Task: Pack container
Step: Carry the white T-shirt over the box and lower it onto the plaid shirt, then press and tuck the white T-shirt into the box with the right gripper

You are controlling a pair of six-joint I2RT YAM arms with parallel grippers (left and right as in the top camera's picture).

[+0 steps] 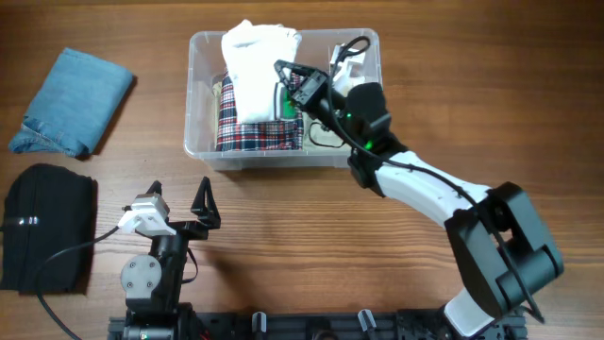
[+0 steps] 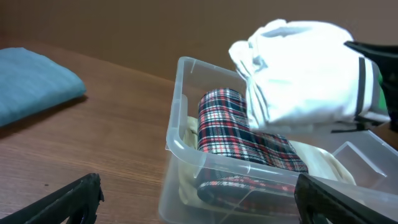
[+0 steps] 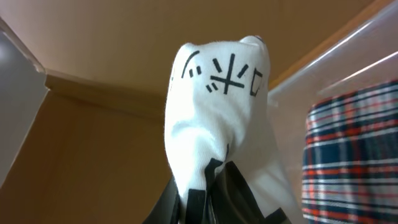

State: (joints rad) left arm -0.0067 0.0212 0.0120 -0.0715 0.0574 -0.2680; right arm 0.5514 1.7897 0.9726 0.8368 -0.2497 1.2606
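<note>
The clear plastic container (image 1: 200, 94) stands at the back middle of the table and holds a plaid cloth (image 1: 257, 132). My right gripper (image 1: 288, 80) is shut on a white cloth with black markings (image 1: 257, 71) and holds it over the container, above the plaid cloth. The right wrist view shows the white cloth (image 3: 214, 118) bunched in the jaws (image 3: 221, 186), with the plaid cloth (image 3: 351, 155) to the right. My left gripper (image 1: 179, 203) is open and empty in front of the container; its view shows the container (image 2: 180, 134), plaid cloth (image 2: 239, 134) and white cloth (image 2: 305, 74).
A folded blue denim cloth (image 1: 74, 101) lies at the back left, also in the left wrist view (image 2: 34, 81). A black cloth (image 1: 47, 225) lies at the front left. Cream fabric sits at the container's right end (image 1: 344, 61).
</note>
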